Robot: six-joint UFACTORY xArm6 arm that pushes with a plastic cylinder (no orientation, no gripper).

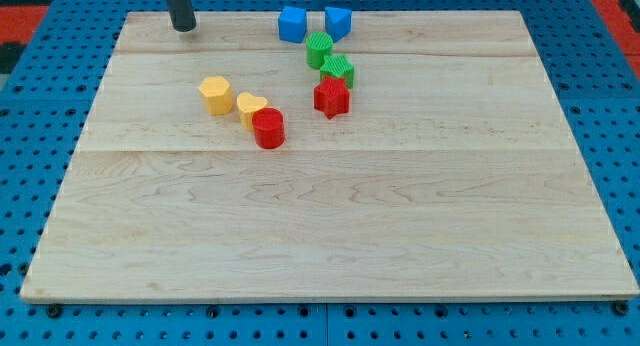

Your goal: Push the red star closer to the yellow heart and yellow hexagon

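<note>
The red star [332,98] lies a little above the board's middle, touching a green block [338,70] just above it. The yellow hexagon [215,94] lies to the star's left. The yellow heart [250,109] lies right of the hexagon, with a red cylinder [268,128] touching its lower right side. My tip [183,27] rests near the board's top left corner, far up and left of the yellow blocks and the star.
A second green block [319,49] sits above the first. Two blue blocks [292,24] [338,22] sit at the board's top edge. The wooden board [330,236] lies on a blue pegboard table.
</note>
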